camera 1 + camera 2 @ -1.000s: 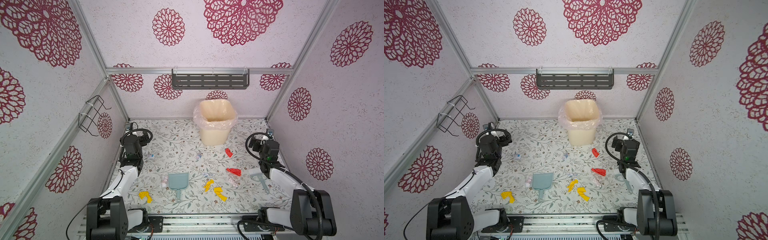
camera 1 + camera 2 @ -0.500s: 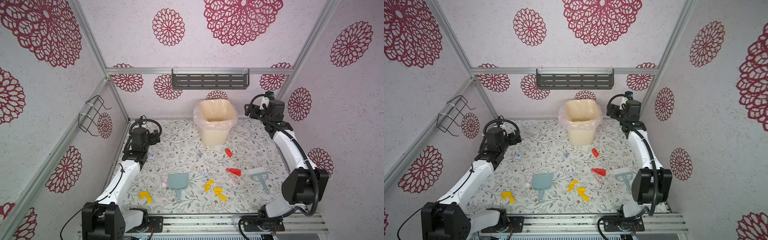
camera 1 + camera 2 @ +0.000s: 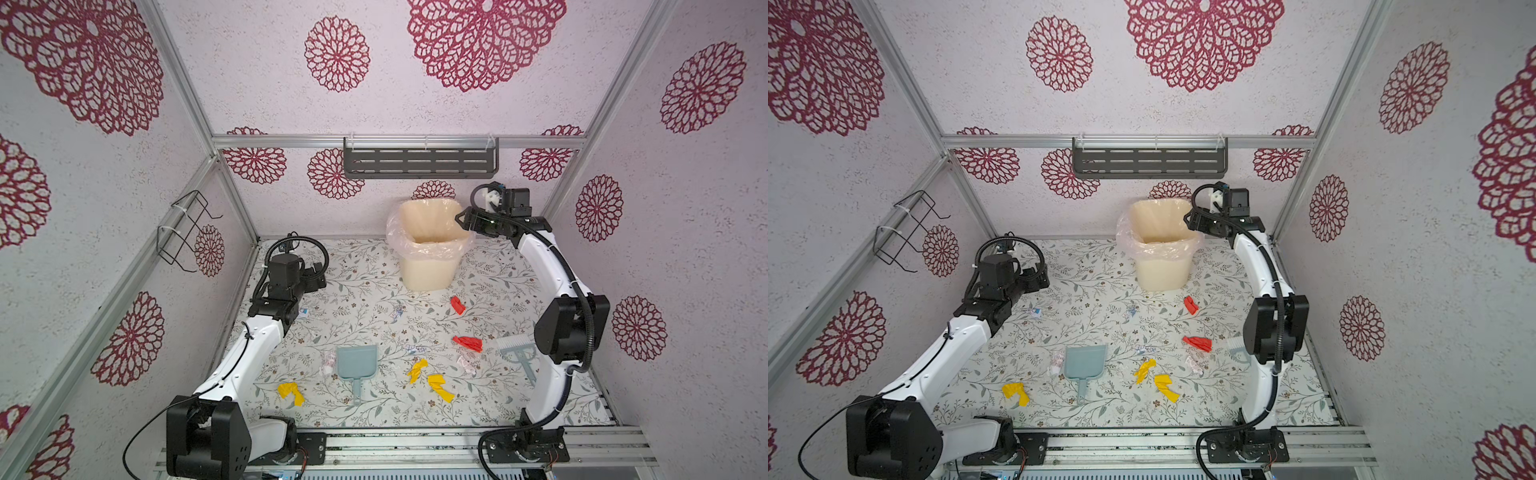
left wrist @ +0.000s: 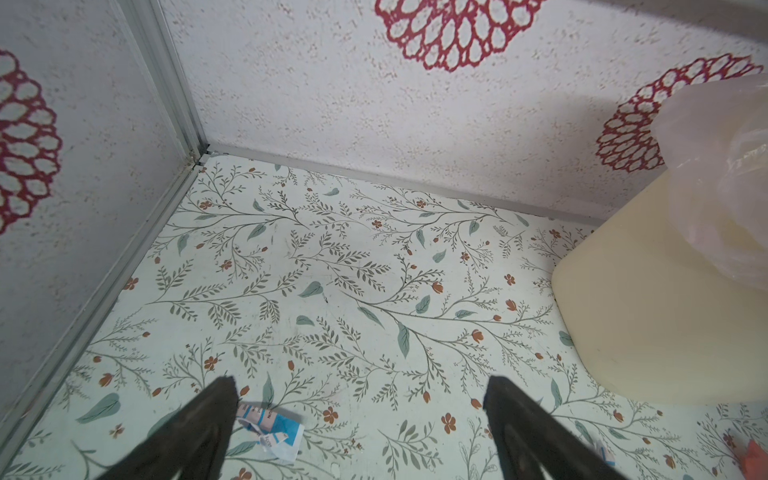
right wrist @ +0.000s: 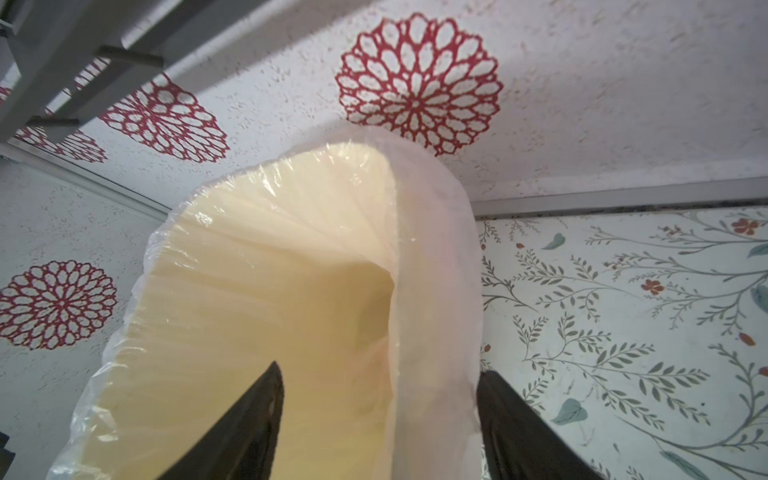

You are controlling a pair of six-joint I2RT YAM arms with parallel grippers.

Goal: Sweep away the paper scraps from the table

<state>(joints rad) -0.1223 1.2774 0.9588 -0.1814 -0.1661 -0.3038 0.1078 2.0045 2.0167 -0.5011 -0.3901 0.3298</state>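
Paper scraps lie across the table (image 3: 365, 266): yellow ones (image 3: 291, 392) (image 3: 439, 386), red ones (image 3: 468, 343) (image 3: 457, 304), and a whitish one (image 3: 329, 362) beside the blue dustpan (image 3: 356, 363). My left gripper (image 4: 361, 380) hangs open and empty above the table's back left; a blue-and-white scrap (image 4: 274, 428) lies by one of its fingers. My right gripper (image 5: 381, 370) is open, high at the back. Its jaws straddle the right rim of the cream bin (image 5: 291, 257), one finger inside and one outside the plastic liner (image 5: 436, 291).
The lined bin (image 3: 428, 266) stands at the back middle. A white-bristled hand brush (image 3: 517, 349) lies at the right, next to my right arm's elbow. A dark shelf (image 3: 419, 162) hangs on the back wall and a wire rack (image 3: 187, 232) on the left wall.
Both arms have moved. The right one has risen to the bin's rim and its jaws have narrowed. The left one has shifted a little toward the middle.
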